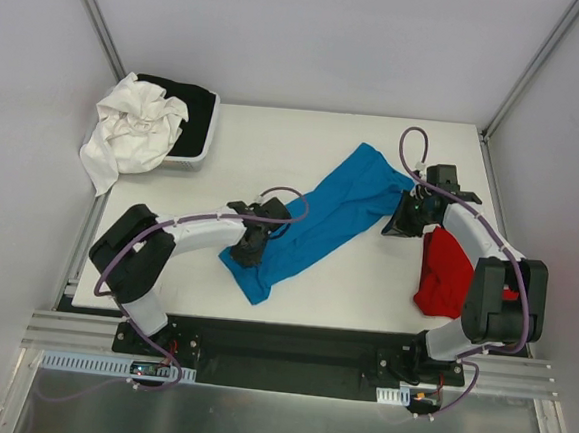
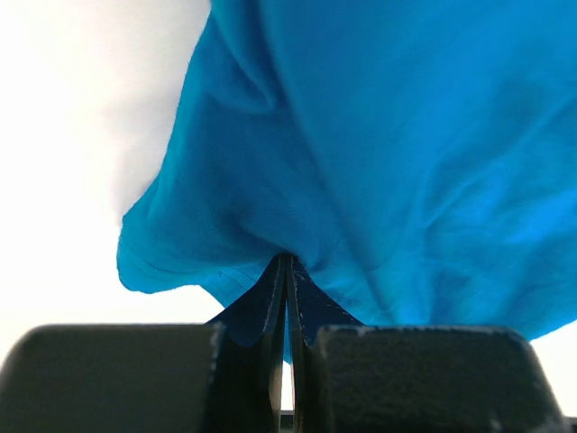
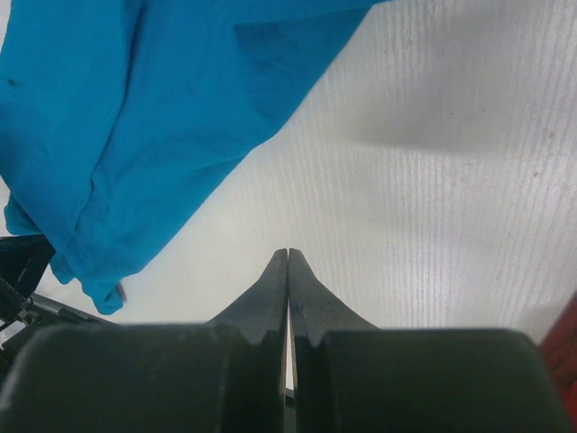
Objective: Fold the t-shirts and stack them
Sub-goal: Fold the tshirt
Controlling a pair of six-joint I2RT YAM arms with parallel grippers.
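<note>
Looking down from the top camera, the turquoise t-shirt (image 1: 319,224) lies in a loose diagonal band across the middle of the bench (image 1: 275,140). The red t-shirt (image 1: 443,274) sits crumpled near the right edge, just beside the right arm and well apart from the blue one's low end. The left gripper (image 1: 250,244) rests on the lower part of the turquoise t-shirt, and the right gripper (image 1: 402,220) sits at its upper right edge. At the far left corner a white garment (image 1: 130,134) spills over a tray (image 1: 203,148) that also holds a black garment (image 1: 190,108).

From the left wrist, the left gripper (image 2: 287,262) is clenched, with blue cloth puckering in to its tips, so it appears to pinch a fold of the shirt.

From the right wrist, the right gripper (image 3: 288,255) is clenched on nothing, over bare bench, with the turquoise t-shirt (image 3: 135,135) up to its left.

The cotton looks light, limp and prone to bunching. A single pinch will likely only drag it into a rope. Hem corners or shoulder seams, taken by both arms at once, seem the better holds for spreading it flat.
</note>
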